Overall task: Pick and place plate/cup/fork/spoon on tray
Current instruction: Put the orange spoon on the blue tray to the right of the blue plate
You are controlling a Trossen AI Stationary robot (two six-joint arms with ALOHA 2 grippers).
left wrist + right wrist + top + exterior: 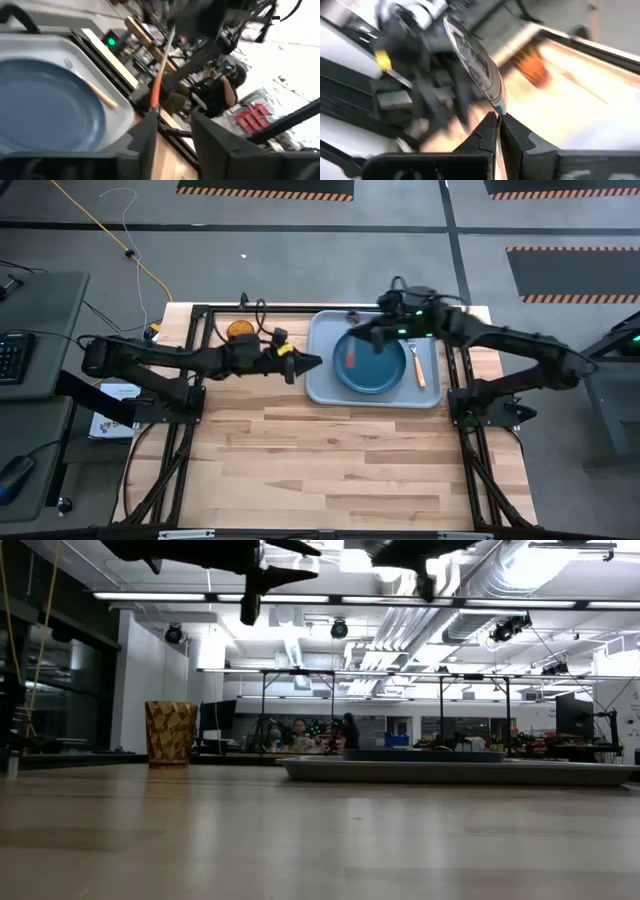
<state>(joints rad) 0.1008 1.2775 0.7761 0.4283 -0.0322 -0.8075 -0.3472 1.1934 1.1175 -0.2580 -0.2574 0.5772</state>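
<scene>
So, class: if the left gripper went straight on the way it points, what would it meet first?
Probably the spoon, which the right gripper holds hanging above the tray, dead ahead of the left gripper; depth is hard to judge.

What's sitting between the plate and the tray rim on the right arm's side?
The fork lies there on the tray, alongside the plate. The high view shows it plainly.
</scene>
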